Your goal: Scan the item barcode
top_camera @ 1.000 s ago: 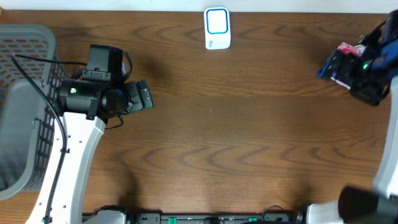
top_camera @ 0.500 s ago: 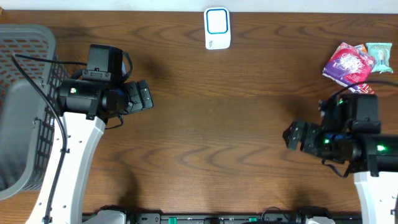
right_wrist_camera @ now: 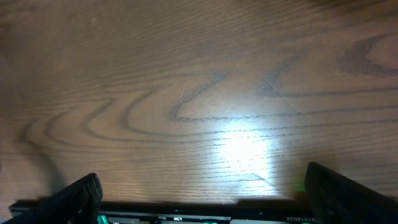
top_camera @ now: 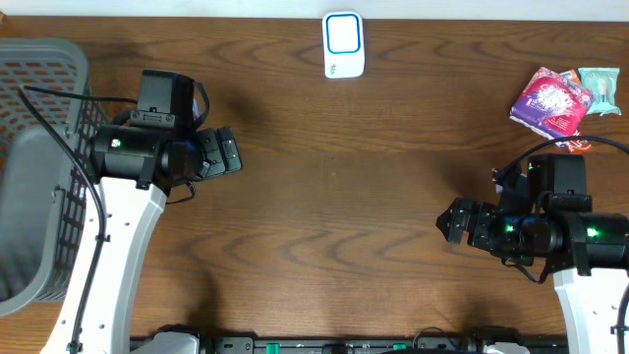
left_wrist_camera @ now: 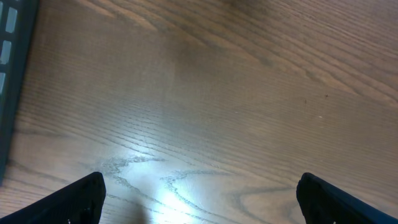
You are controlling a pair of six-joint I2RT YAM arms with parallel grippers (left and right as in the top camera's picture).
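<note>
Packet (top_camera: 550, 101) well apart from right gripper (top_camera: 450, 222); gripper wide, empty

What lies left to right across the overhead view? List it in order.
Gray basket → left end effector → white scanner → right end effector → pink packet → pale green packet.
</note>
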